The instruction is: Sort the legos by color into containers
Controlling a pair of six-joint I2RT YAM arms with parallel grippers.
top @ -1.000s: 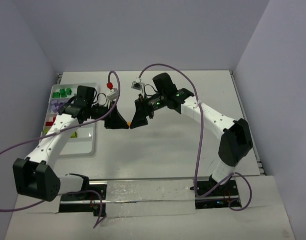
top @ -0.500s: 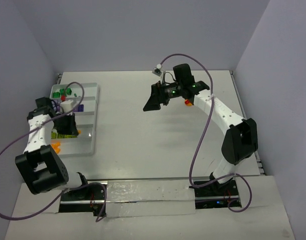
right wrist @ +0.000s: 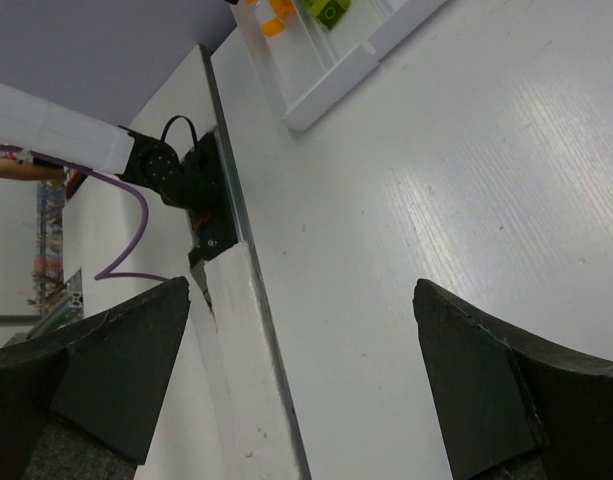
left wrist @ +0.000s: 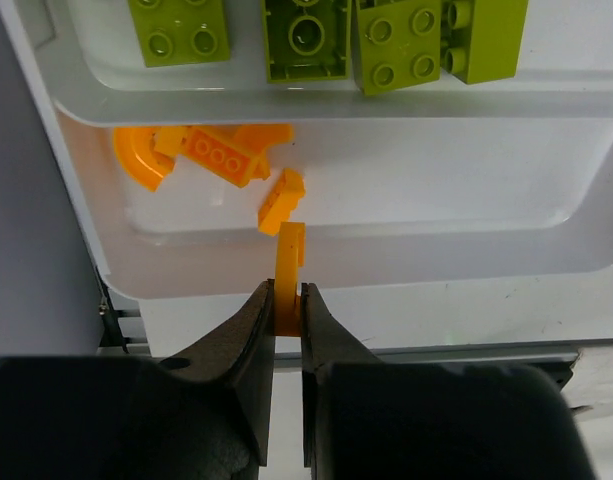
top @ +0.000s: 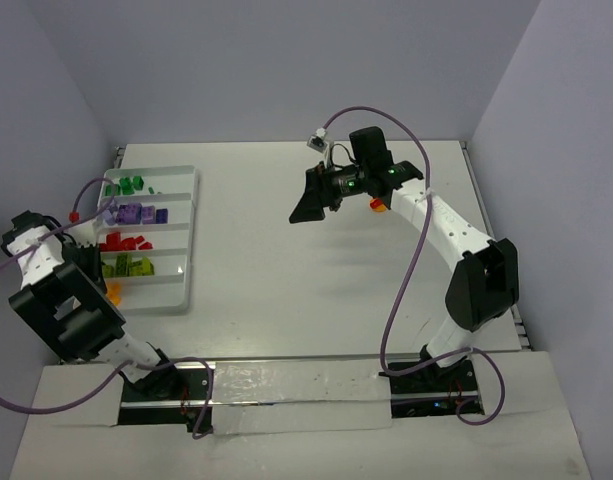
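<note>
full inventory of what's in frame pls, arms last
tray: 1, white, five compartments, table's left
dark green legos: several, farthest compartment
purple legos: several, second compartment
red legos: several, middle compartment
lime legos: about four, fourth compartment
orange legos: a few, nearest compartment
orange bit: 1, beside right arm, unclear what
table: 1, white
cables: 2, purple, one per arm
left fingers: black, shut on orange piece at tray's near rim
right fingers: black, open, empty, over table

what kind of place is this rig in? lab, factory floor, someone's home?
Looks like a lab bench cell: a bare white table boxed in by blank walls, the left arm and right arm bolted at its near edge, and a compartment tray of colour-sorted legos.
</note>
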